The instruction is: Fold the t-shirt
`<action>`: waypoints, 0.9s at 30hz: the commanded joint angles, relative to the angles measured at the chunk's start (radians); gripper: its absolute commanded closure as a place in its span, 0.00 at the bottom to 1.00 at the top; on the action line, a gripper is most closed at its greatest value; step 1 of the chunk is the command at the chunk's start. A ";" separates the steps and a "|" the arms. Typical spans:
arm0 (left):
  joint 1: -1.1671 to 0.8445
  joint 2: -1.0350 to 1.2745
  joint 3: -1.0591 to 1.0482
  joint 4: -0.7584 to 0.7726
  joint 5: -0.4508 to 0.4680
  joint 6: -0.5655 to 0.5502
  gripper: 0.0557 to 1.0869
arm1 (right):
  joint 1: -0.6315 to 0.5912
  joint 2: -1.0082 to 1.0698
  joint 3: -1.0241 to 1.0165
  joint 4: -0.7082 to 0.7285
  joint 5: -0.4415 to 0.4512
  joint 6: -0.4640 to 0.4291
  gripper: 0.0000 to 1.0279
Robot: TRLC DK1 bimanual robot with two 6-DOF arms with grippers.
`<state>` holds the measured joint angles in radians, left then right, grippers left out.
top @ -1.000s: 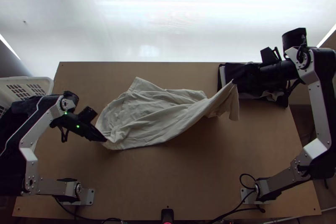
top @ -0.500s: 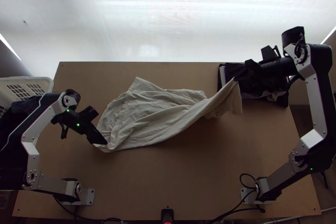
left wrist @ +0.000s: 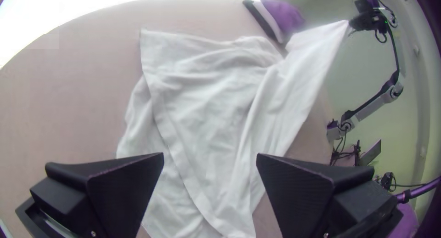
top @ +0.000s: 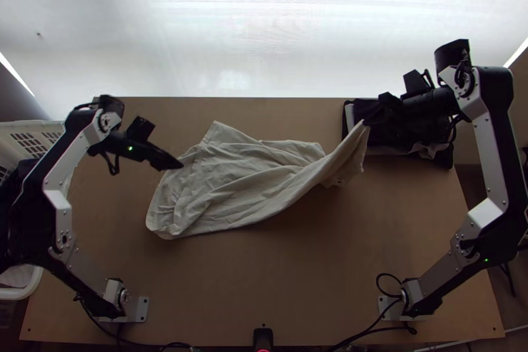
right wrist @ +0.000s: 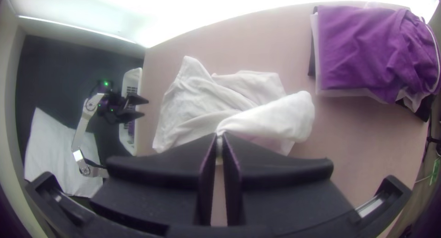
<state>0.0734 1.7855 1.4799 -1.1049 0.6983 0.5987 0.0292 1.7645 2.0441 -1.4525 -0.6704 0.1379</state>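
In the top view the cream t-shirt (top: 231, 180) lies wrinkled and partly bunched mid-table, its right end lifted into a peak. My right gripper (top: 367, 121) holds that raised end above the table; in the right wrist view the right gripper (right wrist: 219, 138) is shut on the cloth. My left gripper (top: 179, 164) is over the shirt's upper left edge in the top view. The left wrist view has the left gripper (left wrist: 210, 157) open, with the t-shirt (left wrist: 206, 95) below and nothing between its fingers.
A stack of folded clothes (top: 409, 134), purple on top in the right wrist view (right wrist: 367, 54), lies at the table's far right. A white basket (top: 46, 129) stands beyond the left edge. Bare tabletop (top: 264, 286) stretches between the arms' bases.
My left gripper has let go of the shirt's near left corner and moved up the picture, away from it. The right gripper has shifted slightly left and up with its held end.
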 commanded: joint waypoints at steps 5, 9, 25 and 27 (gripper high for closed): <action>-0.116 0.304 0.372 0.097 0.033 -0.169 0.05 | 0.018 0.009 0.031 0.012 0.028 0.023 0.97; -0.124 0.382 0.439 0.086 0.032 -0.183 0.05 | 0.012 0.009 0.031 0.011 0.029 0.026 0.97; -0.116 0.554 0.569 0.088 -0.039 -0.142 0.05 | -0.011 -0.020 0.018 0.011 0.031 0.034 0.97; -0.121 0.568 0.588 0.083 -0.040 -0.143 0.05 | -0.012 -0.022 0.016 0.012 0.031 0.035 0.97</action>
<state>-0.0414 2.2948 2.0140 -1.0176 0.6716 0.4450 0.0254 1.7515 2.0647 -1.4422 -0.6407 0.1715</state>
